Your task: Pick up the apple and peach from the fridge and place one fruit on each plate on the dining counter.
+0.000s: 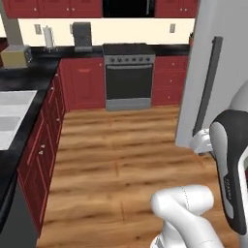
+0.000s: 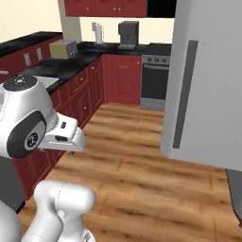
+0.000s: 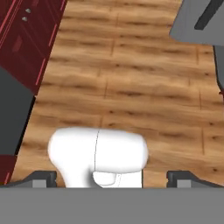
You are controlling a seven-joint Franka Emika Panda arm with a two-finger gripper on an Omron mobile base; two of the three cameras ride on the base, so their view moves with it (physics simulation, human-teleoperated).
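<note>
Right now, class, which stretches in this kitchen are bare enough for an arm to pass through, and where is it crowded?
Free: wood floor between red cabinets, oven and fridge. Crowded: back counter with toaster, paper towels and coffee machine.

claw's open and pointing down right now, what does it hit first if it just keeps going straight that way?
Probably the wooden floor: the hand view looks down past the open claw at bare planks. The robot's own white link sits low in that line, so depth is unclear. The fridge lies off to the side.

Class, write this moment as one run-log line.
stage: before fridge | fridge: door open | handle: untouched | gripper: open, empty, over wood floor
</note>
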